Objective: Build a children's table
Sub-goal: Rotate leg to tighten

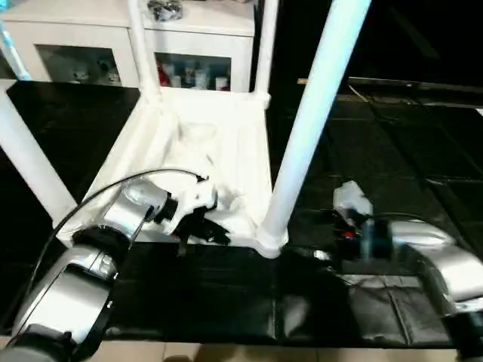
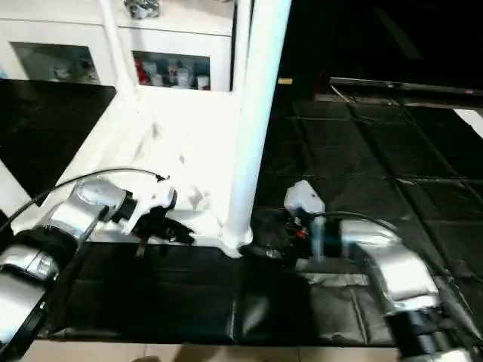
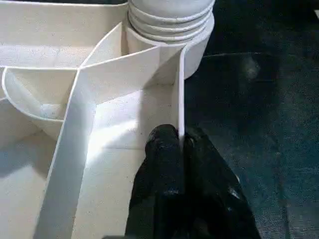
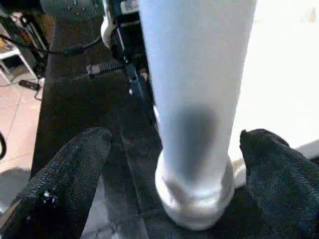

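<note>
The children's table lies upside down on a black mat, its ribbed white top [image 1: 219, 143] facing up. A long white leg [image 1: 309, 121] stands in the near right corner socket [image 1: 272, 240]. My left gripper [image 3: 180, 137] is shut on the thin rim wall [image 3: 178, 89] of the top's near edge, just left of that socket. My right gripper [image 4: 174, 144] is open, with one black finger [image 4: 75, 164] on each side of the leg's base [image 4: 194, 189] and not touching it.
Three more white legs stand in the other sockets: far left [image 1: 139, 45], far right [image 1: 266, 45] and near left [image 1: 26, 158]. A white cabinet with glass doors [image 1: 75, 38] stands behind. The black mat [image 1: 392, 151] stretches to the right, with light floor at its front edge.
</note>
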Tool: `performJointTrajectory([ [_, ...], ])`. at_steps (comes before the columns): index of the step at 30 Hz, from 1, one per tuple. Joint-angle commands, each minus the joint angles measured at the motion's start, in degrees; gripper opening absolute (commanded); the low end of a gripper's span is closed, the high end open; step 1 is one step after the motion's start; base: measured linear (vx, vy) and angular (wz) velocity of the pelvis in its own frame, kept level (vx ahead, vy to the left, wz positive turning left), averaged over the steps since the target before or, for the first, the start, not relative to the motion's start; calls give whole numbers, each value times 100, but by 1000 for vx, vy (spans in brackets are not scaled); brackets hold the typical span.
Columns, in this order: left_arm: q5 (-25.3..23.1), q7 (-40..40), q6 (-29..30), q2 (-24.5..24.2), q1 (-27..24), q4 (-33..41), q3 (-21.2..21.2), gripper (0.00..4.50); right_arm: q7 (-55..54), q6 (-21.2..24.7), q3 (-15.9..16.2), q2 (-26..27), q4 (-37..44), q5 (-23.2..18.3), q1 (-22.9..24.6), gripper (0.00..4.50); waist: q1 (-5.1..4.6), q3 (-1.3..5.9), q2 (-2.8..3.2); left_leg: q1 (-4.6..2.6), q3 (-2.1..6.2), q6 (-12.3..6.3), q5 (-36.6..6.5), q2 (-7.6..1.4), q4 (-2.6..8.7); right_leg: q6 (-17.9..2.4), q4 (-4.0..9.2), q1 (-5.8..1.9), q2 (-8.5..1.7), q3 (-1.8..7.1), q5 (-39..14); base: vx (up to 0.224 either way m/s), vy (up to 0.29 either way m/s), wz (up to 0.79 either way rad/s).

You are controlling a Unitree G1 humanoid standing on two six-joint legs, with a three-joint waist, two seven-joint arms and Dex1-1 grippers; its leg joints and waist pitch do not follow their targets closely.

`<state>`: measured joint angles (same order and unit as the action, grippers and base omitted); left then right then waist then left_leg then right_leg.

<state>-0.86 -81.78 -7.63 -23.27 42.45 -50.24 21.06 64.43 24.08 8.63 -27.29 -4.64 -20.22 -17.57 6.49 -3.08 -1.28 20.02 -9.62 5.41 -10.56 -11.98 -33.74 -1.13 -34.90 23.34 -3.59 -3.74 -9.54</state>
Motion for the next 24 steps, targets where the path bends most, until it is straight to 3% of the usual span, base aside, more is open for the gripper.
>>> performJointTrajectory([
  [1,51,-213,-17,95,-227,242,120,6,187,-68,67,-9,-115,-40,-109,450,-2,363,-3,-21,8,-78,-1309,-127,391,-980,465,-317,-431,249,-1916,0,0,0],
  [7,100,-555,114,-109,-514,817,176,0,876,-355,288,-16,-641,-21,-312,376,-12,366,0,-8,0,-105,-1317,-141,394,-1031,447,-313,-444,249,-1858,0,0,0],
  [11,133,-720,161,-181,-547,943,206,0,1112,-447,372,-50,-832,17,-412,358,3,363,15,-33,-20,-140,-1286,-142,389,-1053,456,-292,-419,259,-1798,0,0,0],
  [12,131,-833,179,-240,-572,1050,249,0,1278,-525,445,-70,-995,64,-511,345,3,368,-26,-32,-26,-146,-1280,-143,386,-1081,444,-297,-416,257,-1726,0,0,0],
  [14,104,-922,187,-298,-593,1148,299,0,1397,-652,526,-60,-1228,155,-660,328,-7,367,-6,-18,-18,-139,-1275,-138,389,-1114,428,-300,-419,244,-1737,0,0,0],
  [24,21,-856,316,-339,-650,1376,296,0,1671,-882,663,26,-1646,272,-904,249,-13,371,-23,-14,-25,-165,-1215,-137,381,-1094,427,-302,-425,251,-1763,0,0,0],
])
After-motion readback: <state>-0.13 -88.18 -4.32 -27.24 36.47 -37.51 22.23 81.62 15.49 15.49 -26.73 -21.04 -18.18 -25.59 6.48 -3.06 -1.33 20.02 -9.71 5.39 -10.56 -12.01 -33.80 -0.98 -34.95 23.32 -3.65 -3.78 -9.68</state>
